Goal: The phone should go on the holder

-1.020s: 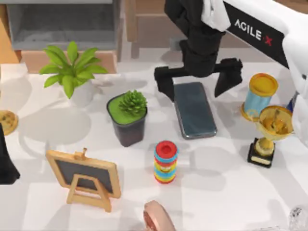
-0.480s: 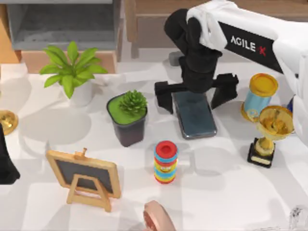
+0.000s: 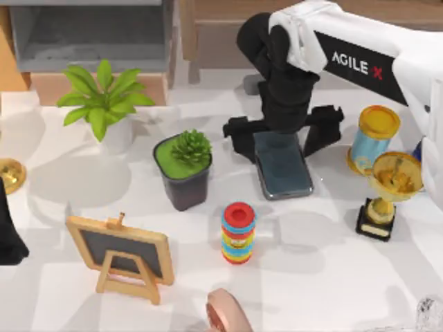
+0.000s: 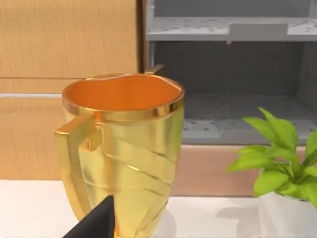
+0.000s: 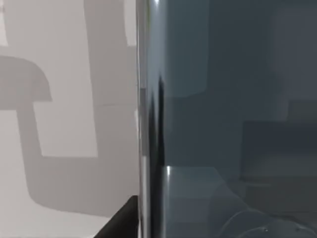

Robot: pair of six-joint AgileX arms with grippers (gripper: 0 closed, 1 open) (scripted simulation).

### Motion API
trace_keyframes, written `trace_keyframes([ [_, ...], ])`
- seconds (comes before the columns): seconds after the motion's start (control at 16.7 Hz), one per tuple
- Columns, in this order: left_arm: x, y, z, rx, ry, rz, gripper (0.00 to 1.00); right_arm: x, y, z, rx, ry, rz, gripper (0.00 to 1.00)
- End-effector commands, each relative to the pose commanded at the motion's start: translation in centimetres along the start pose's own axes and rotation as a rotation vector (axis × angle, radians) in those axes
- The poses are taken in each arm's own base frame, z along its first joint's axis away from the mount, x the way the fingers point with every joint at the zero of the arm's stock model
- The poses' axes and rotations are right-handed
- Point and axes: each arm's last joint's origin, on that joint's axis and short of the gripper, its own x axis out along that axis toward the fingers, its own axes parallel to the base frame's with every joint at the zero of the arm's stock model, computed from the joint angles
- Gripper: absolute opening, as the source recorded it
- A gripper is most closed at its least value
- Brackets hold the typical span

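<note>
The phone [image 3: 284, 169], a dark blue-grey glossy slab, lies flat on the white table right of centre. My right gripper [image 3: 282, 135] hangs over its far end, closed in, one black finger against each side of the slab. In the right wrist view the phone's face [image 5: 233, 124] is very close, with a dark fingertip [image 5: 121, 220] beside its edge. A pink rounded piece [image 3: 227, 312] at the table's front edge looks like the holder, partly cut off. My left arm [image 3: 7, 235] is parked at the left edge.
A dark pot with a succulent [image 3: 183, 169] stands left of the phone, and a striped ring stack [image 3: 238, 232] in front of it. A blue-and-yellow spool [image 3: 372, 138] and gold trophy [image 3: 387, 190] stand to the right. A chalkboard easel [image 3: 123, 256], leafy plant [image 3: 104, 100] and gold cup [image 4: 121, 153] are on the left.
My right gripper has come down and forward over the phone's far end, covering more of it. The fingers have closed in on the phone's sides. The phone has shifted slightly to the right; the left arm has not moved.
</note>
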Motion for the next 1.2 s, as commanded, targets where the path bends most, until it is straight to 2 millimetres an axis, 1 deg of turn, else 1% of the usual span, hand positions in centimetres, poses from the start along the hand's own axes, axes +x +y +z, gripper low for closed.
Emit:
trace_keyframes([
  [0.42, 0.0, 0.0, 0.0, 0.000, 0.000, 0.000, 1.00, 0.0, 0.0, 0.0, 0.000, 0.000, 0.000, 0.02],
  [0.48, 0.0, 0.0, 0.0, 0.000, 0.000, 0.000, 1.00, 0.0, 0.0, 0.0, 0.000, 0.000, 0.000, 0.00],
  [0.9, 0.0, 0.0, 0.0, 0.000, 0.000, 0.000, 1.00, 0.0, 0.0, 0.0, 0.000, 0.000, 0.000, 0.00],
  [0.96, 0.0, 0.0, 0.0, 0.000, 0.000, 0.000, 1.00, -1.8, -0.1, -0.1, -0.003, -0.025, -0.004, 0.00],
  [1.08, 0.0, 0.0, 0.0, 0.000, 0.000, 0.000, 1.00, -2.1, 0.2, -0.2, -0.008, -0.024, -0.003, 0.00],
  [1.2, 0.0, 0.0, 0.0, 0.000, 0.000, 0.000, 1.00, -2.9, 0.3, -0.2, -0.010, -0.018, -0.005, 0.00],
])
